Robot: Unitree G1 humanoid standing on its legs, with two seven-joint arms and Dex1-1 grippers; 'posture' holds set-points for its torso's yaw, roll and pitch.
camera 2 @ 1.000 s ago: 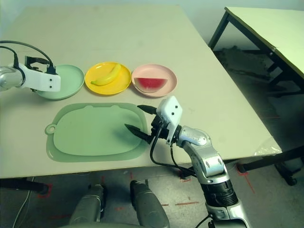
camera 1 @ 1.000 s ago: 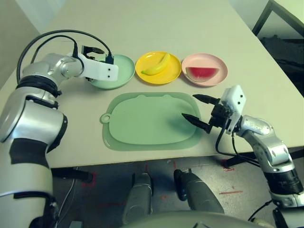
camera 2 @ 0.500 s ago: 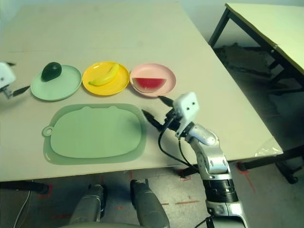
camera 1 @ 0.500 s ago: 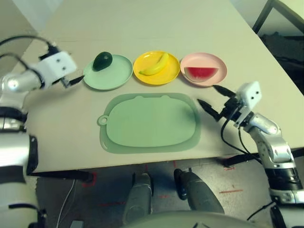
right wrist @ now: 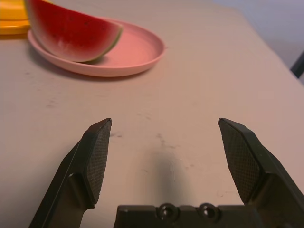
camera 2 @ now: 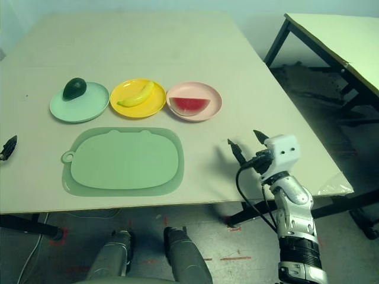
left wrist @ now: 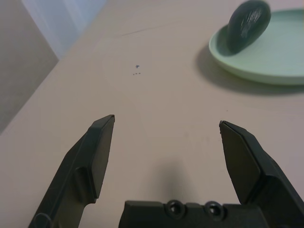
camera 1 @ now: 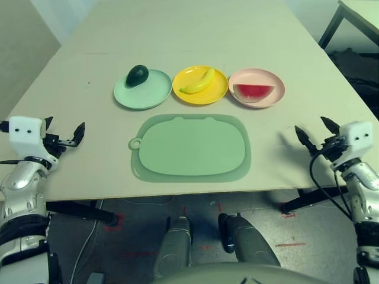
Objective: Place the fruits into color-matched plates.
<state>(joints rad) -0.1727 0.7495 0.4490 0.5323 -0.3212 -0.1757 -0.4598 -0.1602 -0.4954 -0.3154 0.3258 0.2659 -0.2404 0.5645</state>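
Note:
A dark green avocado (camera 1: 137, 76) lies in the mint green plate (camera 1: 149, 94). The yellow banana (camera 1: 198, 81) rests in the yellow plate (camera 1: 200, 94), and the red watermelon wedge (camera 1: 253, 92) sits in the pale pink plate (camera 1: 266, 78). The three plates stand in a row across the table's middle. My left gripper (camera 1: 62, 131) hovers open and empty near the table's front left edge, well short of the green plate (left wrist: 270, 59). My right gripper (camera 1: 315, 130) is open and empty at the front right, short of the pink plate (right wrist: 135, 54).
A large green rounded-rectangle mat (camera 1: 190, 147) lies in front of the plates, bare. A second table (camera 2: 331, 35) stands off to the right. The tabletop's front edge runs just below both grippers.
Both arms have drawn back toward the table's front corners. The left gripper left the green plate, where the avocado now lies; the right gripper moved off the mat to the right.

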